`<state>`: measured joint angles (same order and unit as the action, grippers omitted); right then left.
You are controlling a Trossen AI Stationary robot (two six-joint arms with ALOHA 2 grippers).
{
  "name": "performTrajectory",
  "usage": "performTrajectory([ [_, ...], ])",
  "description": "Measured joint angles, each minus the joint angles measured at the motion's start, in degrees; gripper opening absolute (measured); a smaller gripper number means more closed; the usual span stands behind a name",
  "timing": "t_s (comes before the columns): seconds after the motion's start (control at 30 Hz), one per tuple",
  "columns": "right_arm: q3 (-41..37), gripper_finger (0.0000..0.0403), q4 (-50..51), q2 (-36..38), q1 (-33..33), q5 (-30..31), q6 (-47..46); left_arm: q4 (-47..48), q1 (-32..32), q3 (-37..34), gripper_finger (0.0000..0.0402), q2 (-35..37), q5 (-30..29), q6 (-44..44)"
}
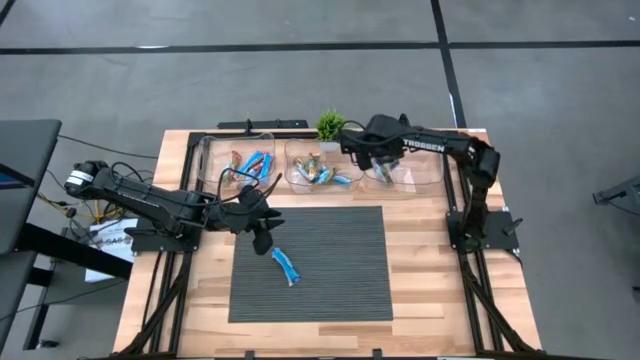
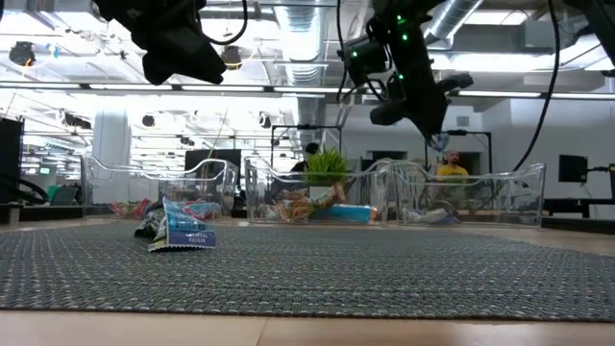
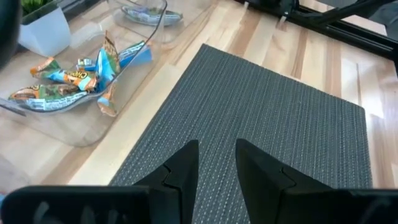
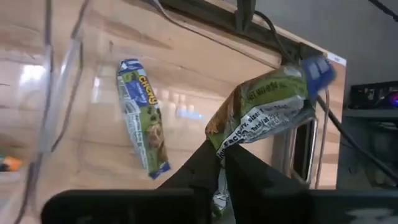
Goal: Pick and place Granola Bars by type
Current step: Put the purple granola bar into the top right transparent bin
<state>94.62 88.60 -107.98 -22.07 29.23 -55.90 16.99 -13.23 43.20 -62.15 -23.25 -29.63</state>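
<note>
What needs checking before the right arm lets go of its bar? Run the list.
1. Right gripper shut on a green-wrapped granola bar: ok.
2. Gripper above the right clear bin: ok.
3. Bin already holds a matching green-wrapped bar: ok.
4. Left gripper slightly open, over the grey mat, away from the bins: ok.
5. Blue bar lies on the mat, unsorted: not ok.
6. Drop height above the bin floor: cannot tell.
</note>
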Motion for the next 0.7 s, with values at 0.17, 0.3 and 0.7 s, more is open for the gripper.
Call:
performTrajectory([
  [0.17, -0.4, 0.0076, -2.0, 0.0, -1.7, -0.7, 3.8, 0.0, 0.0, 0.0, 0.0098, 0.0, 0.0, -0.1],
  [0.3, -0.4, 0.0128, -2.5, 0.0, -1.8, -1.6, 4.0, 0.1, 0.0, 0.0, 0.0098, 0.0, 0.0, -0.1],
  [0.7, -0.4, 0.0218, -15.1, 0.0, 9.2, -7.9, 9.3, 8.7, -0.7, 0.0, 0.0098, 0.0, 20.2, 12.6],
])
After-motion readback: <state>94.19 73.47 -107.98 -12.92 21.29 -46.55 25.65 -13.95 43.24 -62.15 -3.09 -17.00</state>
